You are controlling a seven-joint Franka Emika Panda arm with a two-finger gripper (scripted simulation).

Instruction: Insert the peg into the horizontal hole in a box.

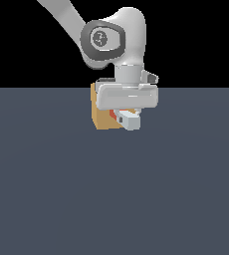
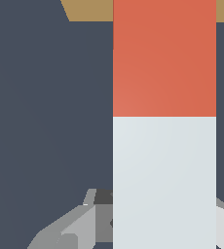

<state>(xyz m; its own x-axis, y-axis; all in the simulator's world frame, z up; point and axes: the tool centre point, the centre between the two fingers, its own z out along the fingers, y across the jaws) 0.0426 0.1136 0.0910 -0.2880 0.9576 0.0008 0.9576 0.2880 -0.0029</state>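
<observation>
Box (image 1: 102,119) sits centre frame in the exterior view, mostly behind the gripper (image 1: 128,113). Jaws closed on the peg (image 2: 164,121) at its white half, red end toward the box. Hole hidden; keep peg level, push straight.

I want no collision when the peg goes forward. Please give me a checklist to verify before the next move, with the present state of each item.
1. Peg held by the gripper: ok, the white half sits at the fingers.
2. Red-orange half leads toward the box: ok.
3. Peg tip lined up with the hole: cannot tell, the hole is hidden in both views.
4. Tip already inside the box: cannot tell; in the wrist view the peg overlaps the box.
5. Peg level with the hole axis: cannot tell.
6. Floor around the box free of other objects: ok.
</observation>
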